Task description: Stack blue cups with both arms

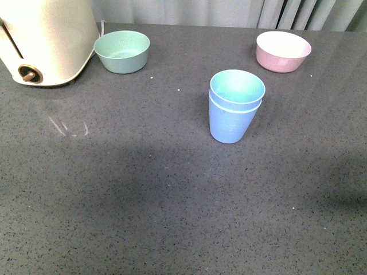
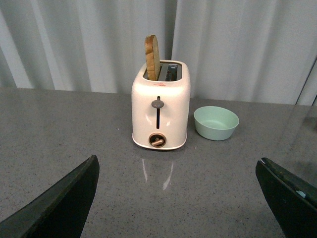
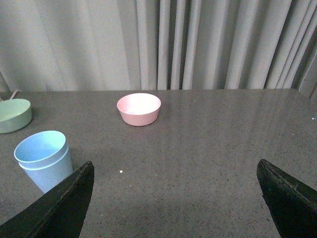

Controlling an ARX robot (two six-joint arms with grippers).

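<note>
The two blue cups (image 1: 235,112) stand nested, one inside the other, upright and slightly tilted, near the middle of the grey table. They also show in the right wrist view (image 3: 43,158), apart from the gripper. Neither arm shows in the front view. My left gripper (image 2: 178,198) is open and empty above bare table, facing the toaster. My right gripper (image 3: 176,198) is open and empty above bare table, with the stacked cups off to one side of its fingers (image 3: 64,208).
A cream toaster (image 1: 43,40) with a slice of bread (image 2: 152,57) stands at the back left. A mint-green bowl (image 1: 122,51) sits beside it. A pink bowl (image 1: 282,50) sits at the back right. Curtains hang behind the table.
</note>
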